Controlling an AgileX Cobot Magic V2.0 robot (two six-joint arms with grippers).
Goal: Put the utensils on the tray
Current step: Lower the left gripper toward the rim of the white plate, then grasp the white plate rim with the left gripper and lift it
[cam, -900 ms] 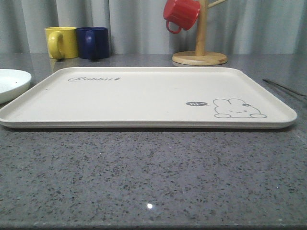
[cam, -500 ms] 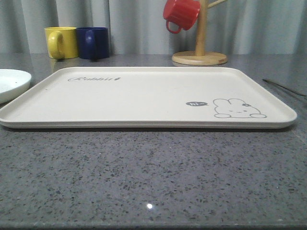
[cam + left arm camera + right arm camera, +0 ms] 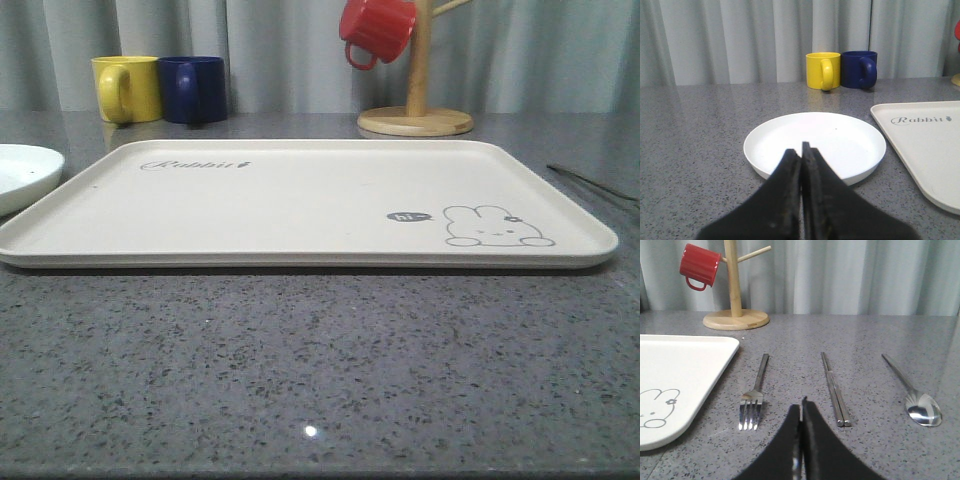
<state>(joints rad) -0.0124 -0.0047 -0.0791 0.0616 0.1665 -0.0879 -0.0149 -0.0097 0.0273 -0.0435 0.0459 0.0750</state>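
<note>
The cream tray (image 3: 300,200) with its rabbit drawing lies in the middle of the grey table, with nothing on it. To its right on the tabletop lie the utensils: a silver fork (image 3: 754,394), a pair of chopsticks (image 3: 834,389) and a spoon (image 3: 914,394), side by side. The tray's corner (image 3: 675,375) lies beside the fork. My right gripper (image 3: 801,412) is shut with nothing in it, low over the table between the fork and the chopsticks. My left gripper (image 3: 801,152) is shut and empty, in front of the white plate (image 3: 815,142).
A yellow mug (image 3: 128,88) and a blue mug (image 3: 194,88) stand at the back left. A wooden mug tree (image 3: 416,100) with a red mug (image 3: 376,30) stands behind the tray. A thin utensil end (image 3: 590,182) lies right of the tray.
</note>
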